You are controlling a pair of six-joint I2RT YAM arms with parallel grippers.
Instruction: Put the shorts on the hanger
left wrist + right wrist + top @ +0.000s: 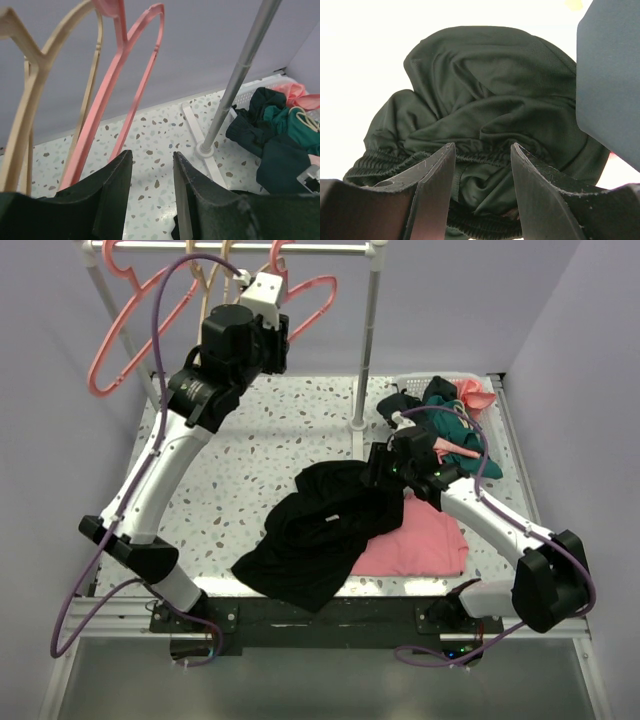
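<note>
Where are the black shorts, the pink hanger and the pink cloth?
shorts (315,530): top view, middle of the black fabric.
pink hanger (102,100): left wrist view, its slanted arm.
pink cloth (425,545): top view, bare part beside the shorts.

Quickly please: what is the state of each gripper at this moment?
Left gripper: open, holding nothing, up by the pink hanger.
Right gripper: open, jaws over the waistband of the shorts; no grip visible.

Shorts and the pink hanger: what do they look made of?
Shorts: thin black synthetic-looking knit, faint sheen, soft limp folds, gathered elastic waistband. Pink hanger: looks like moulded plastic, smooth and slightly glossy, thin uniform bars. Neither can be confirmed by look alone.
</note>
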